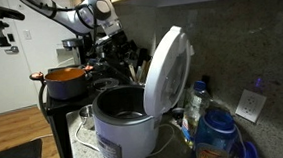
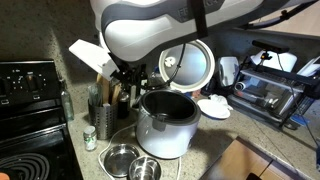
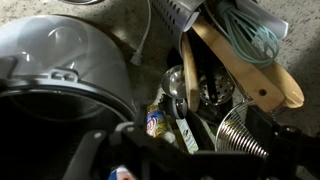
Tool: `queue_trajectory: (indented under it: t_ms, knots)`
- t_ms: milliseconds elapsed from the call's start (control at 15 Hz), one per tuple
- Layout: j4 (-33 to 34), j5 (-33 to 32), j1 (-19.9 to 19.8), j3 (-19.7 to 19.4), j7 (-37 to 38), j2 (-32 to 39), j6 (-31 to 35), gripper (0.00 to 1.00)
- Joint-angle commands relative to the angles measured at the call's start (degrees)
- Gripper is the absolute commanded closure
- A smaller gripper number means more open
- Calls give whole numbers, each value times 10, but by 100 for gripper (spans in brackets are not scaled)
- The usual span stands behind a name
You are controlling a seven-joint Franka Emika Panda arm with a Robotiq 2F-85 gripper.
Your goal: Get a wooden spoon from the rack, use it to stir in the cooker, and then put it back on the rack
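Note:
The white cooker (image 1: 123, 125) stands with its round lid (image 1: 167, 69) raised, and it also shows in the other exterior view (image 2: 165, 128). The silver rack (image 2: 104, 102), full of upright utensils, stands beside it; it is also in an exterior view (image 1: 128, 62). My gripper (image 1: 112, 43) hangs just above the rack. In the wrist view the gripper (image 3: 195, 150) looks open, its dark fingers apart over the utensils. A thin light wooden spoon handle (image 3: 187, 80) rises between them. Nothing is held.
A dark pot sits on the stove. The rack also holds a broad wooden spatula (image 3: 245, 65), a teal whisk (image 3: 252, 32) and a metal coil whisk (image 3: 238, 125). A black stove (image 2: 30, 110), metal bowls (image 2: 125, 160) and a dish rack (image 2: 275, 85) surround the cooker.

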Motion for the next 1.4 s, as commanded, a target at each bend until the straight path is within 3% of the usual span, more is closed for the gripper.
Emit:
queue_trajectory:
  t_ms: [0, 1000, 1067, 1133, 1200, 1333]
  knots:
    - [-2, 14, -5, 0, 10, 5, -4, 0]
    - [3, 30, -6, -3, 10, 24, 10, 2]
    - [3, 30, -6, -3, 10, 25, 11, 7]
    - [3, 30, -5, -3, 10, 26, 12, 27]
    - [5, 30, -6, -3, 10, 28, 15, 30]
    - [5, 30, -6, -3, 9, 28, 17, 46]
